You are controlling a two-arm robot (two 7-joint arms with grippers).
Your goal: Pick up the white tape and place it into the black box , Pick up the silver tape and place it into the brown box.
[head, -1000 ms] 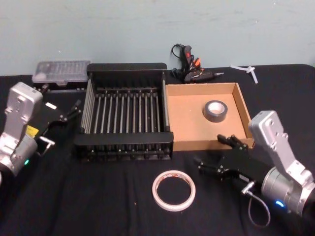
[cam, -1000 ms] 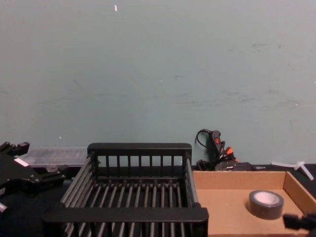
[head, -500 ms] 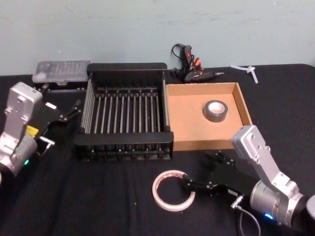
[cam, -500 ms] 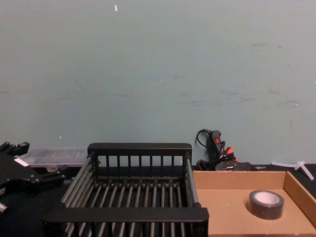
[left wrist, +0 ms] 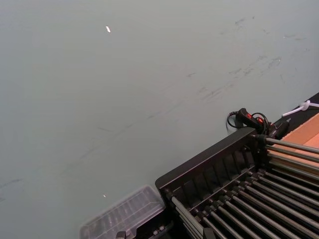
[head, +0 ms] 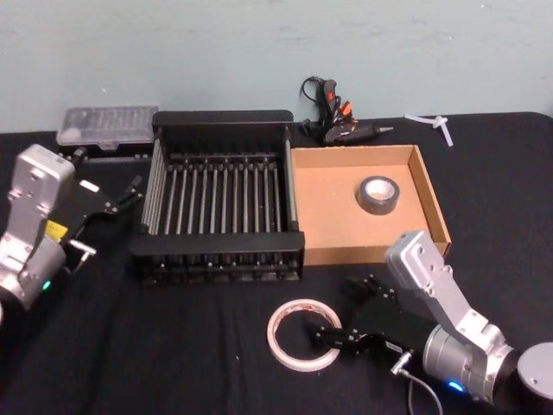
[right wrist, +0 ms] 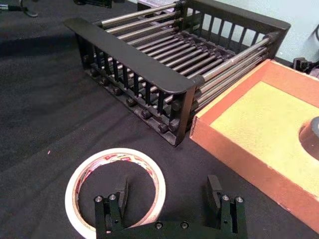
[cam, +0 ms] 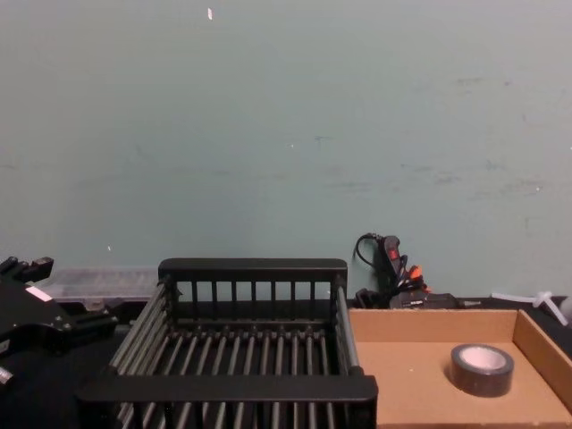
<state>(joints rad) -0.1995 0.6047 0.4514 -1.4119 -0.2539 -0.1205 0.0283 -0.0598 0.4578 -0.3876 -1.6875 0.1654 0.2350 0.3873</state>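
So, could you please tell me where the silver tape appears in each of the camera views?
Head view: silver tape lies flat in the brown box, toward its far right part.
Chest view: at lower right, on the box floor.
Right wrist view: a dark curved sliver at the right edge, inside the box.
Left wrist view: not in it.
Shared landmark: the black box, directly left of the brown box.

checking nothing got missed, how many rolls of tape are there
2. The white tape lies flat on the black table in front of the black box, with the open right gripper straddling its rim. The silver tape sits inside the brown box.
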